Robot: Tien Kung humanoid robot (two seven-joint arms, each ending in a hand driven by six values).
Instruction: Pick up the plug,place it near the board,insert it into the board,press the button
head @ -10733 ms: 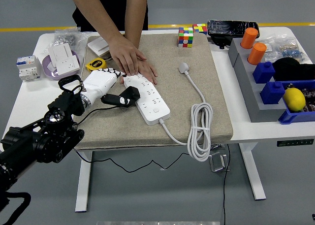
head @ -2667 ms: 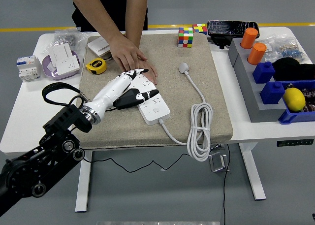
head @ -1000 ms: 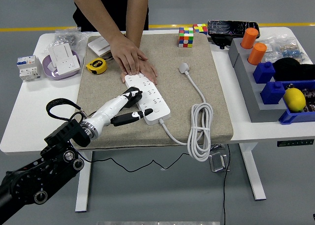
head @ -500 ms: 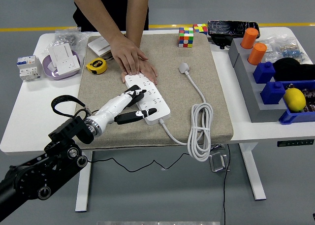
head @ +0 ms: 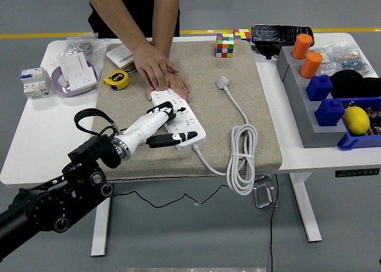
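Your left robot hand lies on the board, fingers extended, gripping nothing; a person's hand pins the board's far end.

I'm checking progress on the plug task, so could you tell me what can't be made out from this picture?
Head view only:
- Whether a plug is seated in the power strip: the left hand covers that part.
- The strip's far end: under the person's hand.
- The strip's button: too small to tell whether it is pressed.
- Right arm: out of view.

White board flat on mat, white plug apart, unplugged
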